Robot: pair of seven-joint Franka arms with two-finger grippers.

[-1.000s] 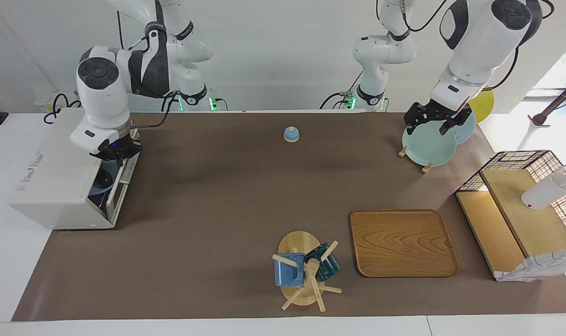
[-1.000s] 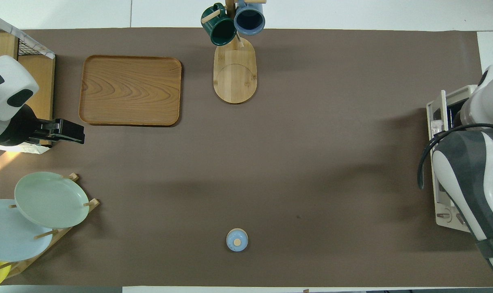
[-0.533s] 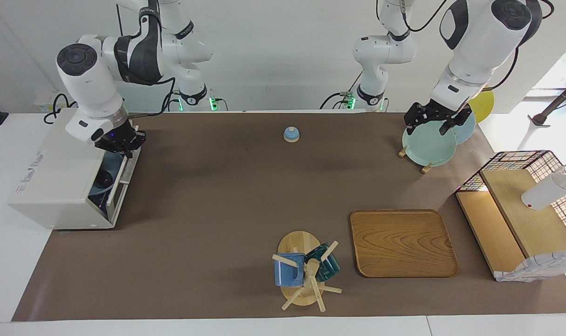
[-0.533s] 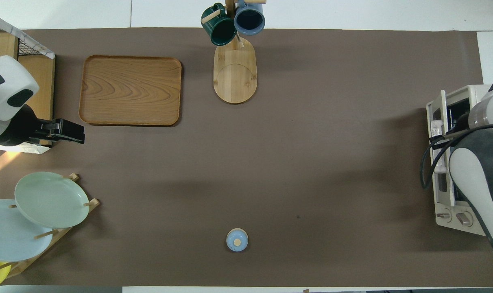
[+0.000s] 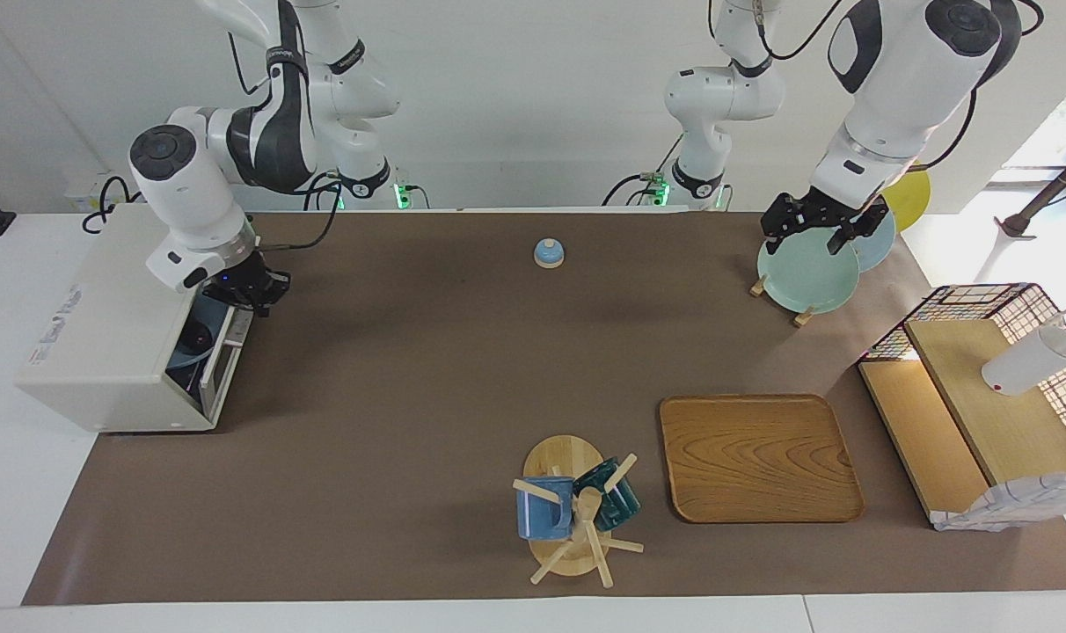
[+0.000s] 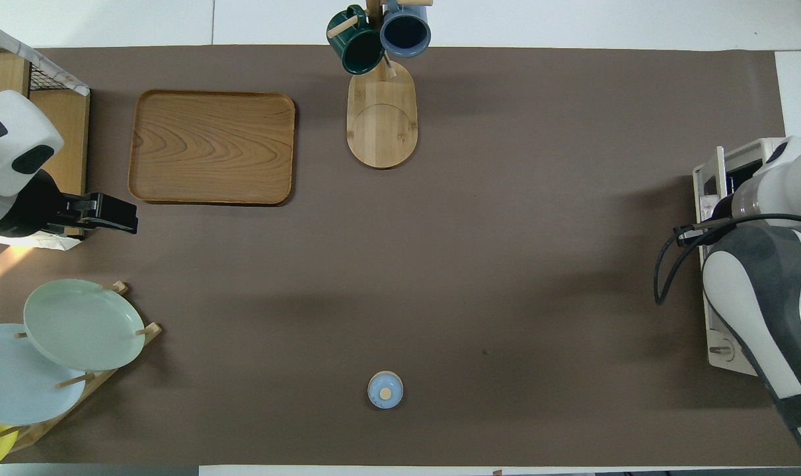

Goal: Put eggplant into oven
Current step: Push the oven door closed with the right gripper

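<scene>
The off-white oven [image 5: 102, 325] stands at the right arm's end of the table; it also shows in the overhead view [image 6: 712, 178]. Its glass door stands partly open. Through the gap above the door I see a blue plate [image 5: 184, 354] with a dark shape on it. I cannot tell whether that shape is the eggplant, which shows nowhere else. My right gripper [image 5: 253, 297] hangs just above the door's top corner nearest the robots, off the oven. My left gripper [image 5: 812, 236] waits, open and empty, over the table between the plate rack [image 5: 801, 277] and the tray.
A small blue bell [image 5: 548, 253] sits near the robots at mid-table. A mug tree [image 5: 573, 514] with two mugs and a wooden tray [image 5: 759, 457] lie farther from the robots. A wire-and-wood shelf [image 5: 982, 413] stands at the left arm's end.
My right gripper has moved from above the oven door's top edge toward the robots, then out toward the table's middle, off the oven. The left arm has not moved.
</scene>
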